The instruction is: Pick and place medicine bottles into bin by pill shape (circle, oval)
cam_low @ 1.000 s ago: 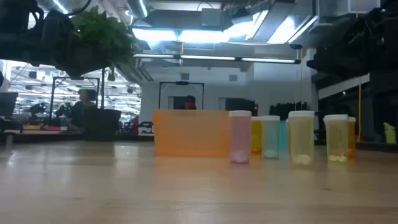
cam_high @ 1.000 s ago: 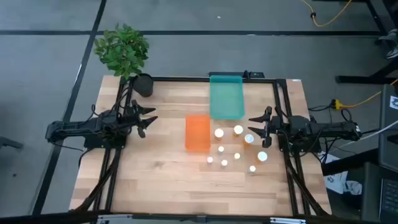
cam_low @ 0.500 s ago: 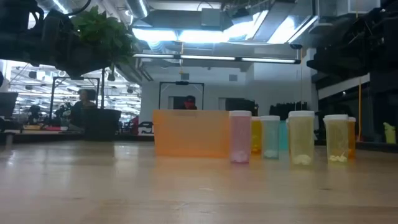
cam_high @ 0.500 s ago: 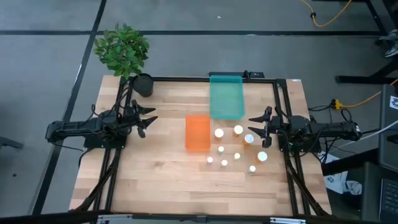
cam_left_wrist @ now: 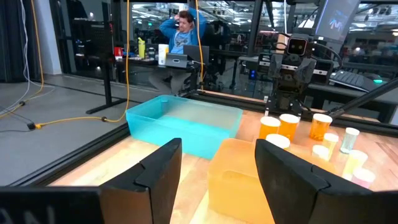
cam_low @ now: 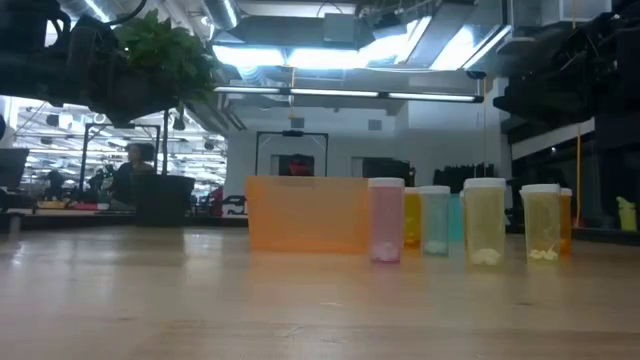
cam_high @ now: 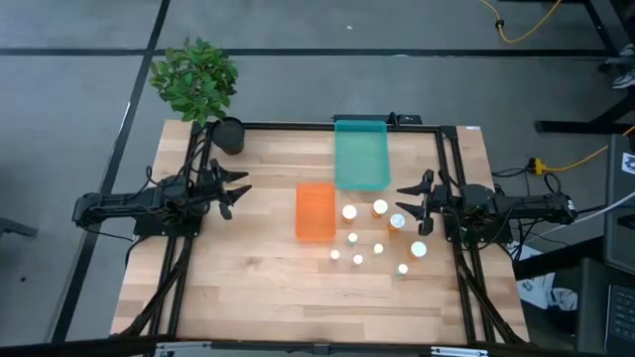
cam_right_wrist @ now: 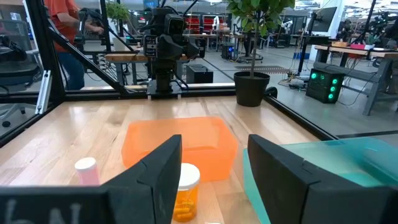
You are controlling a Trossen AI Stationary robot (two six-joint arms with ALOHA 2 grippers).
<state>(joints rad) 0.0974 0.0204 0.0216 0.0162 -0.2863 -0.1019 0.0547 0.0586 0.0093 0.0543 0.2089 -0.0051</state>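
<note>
A wooden table (cam_high: 248, 288) is seen from above, with two dark robot arms parked at its side edges. Nothing has been sorted yet; by the look of it, the task stands at its very start.

Nearest the front edge, the medicine bottles (cam_high: 378, 238) stand upright in a loose cluster on the table's right half, white caps showing. Some have amber bodies, others are smaller and pale. Pills lie at the bottom of a few in the low view, but their shape is too small to tell.

Just left of the cluster sits the orange bin (cam_high: 316, 210), and beyond it, toward the far edge, the teal bin (cam_high: 360, 154). Neither appears to hold a bottle.

The right gripper (cam_high: 405, 198) hangs beside the cluster's right side, its fingers parted and holding nothing; an amber bottle (cam_right_wrist: 184, 191) stands between them in the right wrist view. The left gripper (cam_high: 236, 192) waits well apart at the left, empty; its fingers are about half open.

A potted plant (cam_high: 198, 84) stands at the far left corner.

The next move likely calls for the right gripper to lower over that nearest bottle and close on its body.
</note>
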